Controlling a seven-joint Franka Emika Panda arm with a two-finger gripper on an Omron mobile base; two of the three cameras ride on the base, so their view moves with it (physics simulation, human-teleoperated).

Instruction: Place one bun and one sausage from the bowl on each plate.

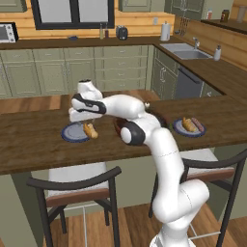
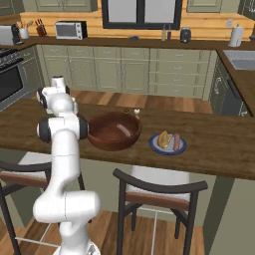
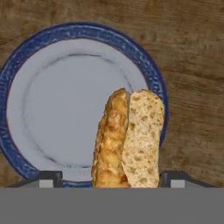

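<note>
**Spotter:** Right under the hand camera you have the bun (image 3: 127, 139), split lengthwise, lying on the left plate (image 3: 52, 113) toward its edge. Your claw (image 3: 109, 179) stands wide, one fingertip (image 3: 49, 179) on each side of the bun with a gap between pad and bread. It holds nothing.

**Operator:** You see that plate from the base too?

**Spotter:** Yes. From the left base view the left plate (image 1: 72, 133) sits on the wooden surface (image 1: 34, 144) with the bun (image 1: 90, 130) at its right edge, and the hand hangs just above it.

**Operator:** And the other plate?

**Spotter:** You have the right plate (image 2: 168, 147) well apart on the same surface, past the bowl (image 2: 113, 131). It carries a second bun (image 2: 165, 140) and a sausage (image 2: 177, 142) side by side, touching as far as I can judge.

**Operator:** Anything in the bowl?

**Spotter:** You can make out one more sausage (image 2: 122, 131) on the bottom of the bowl in the right base view. The bowl sits between the two plates, with the arm's elbow just in front of its left rim.
</note>
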